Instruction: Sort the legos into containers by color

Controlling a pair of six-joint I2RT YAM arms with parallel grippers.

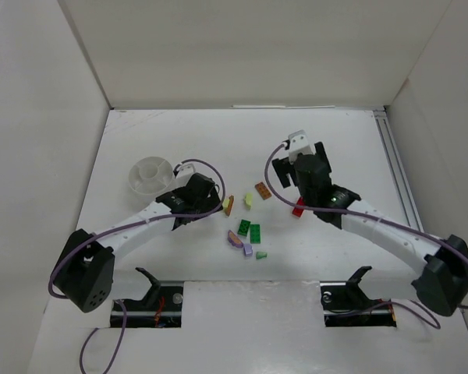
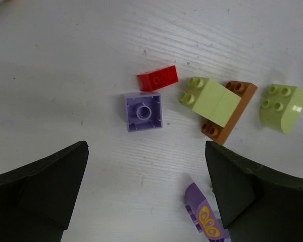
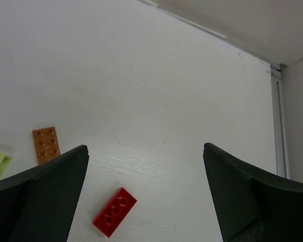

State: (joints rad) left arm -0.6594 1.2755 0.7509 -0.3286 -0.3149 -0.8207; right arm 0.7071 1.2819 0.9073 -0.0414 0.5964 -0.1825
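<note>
The white round cup (image 1: 152, 175) stands at the left. Legos lie mid-table: two green bricks (image 1: 249, 231), purple ones (image 1: 235, 240), an orange-brown plate (image 1: 263, 190), a red brick (image 1: 298, 207). My left gripper (image 1: 208, 199) is open and empty, low over the table. In the left wrist view (image 2: 146, 161) a purple square brick (image 2: 143, 111), a small red brick (image 2: 157, 78) and a pale green brick on an orange-brown one (image 2: 217, 101) lie ahead of its fingers; a purple butterfly piece (image 2: 204, 217) lies by the right finger. My right gripper (image 1: 300, 164) is open and empty above the red brick (image 3: 114, 212).
White walls enclose the table on three sides. A metal rail (image 1: 396, 175) runs along the right edge. Another pale green brick (image 2: 284, 107) lies right of the left gripper. The orange-brown plate also shows in the right wrist view (image 3: 45, 144).
</note>
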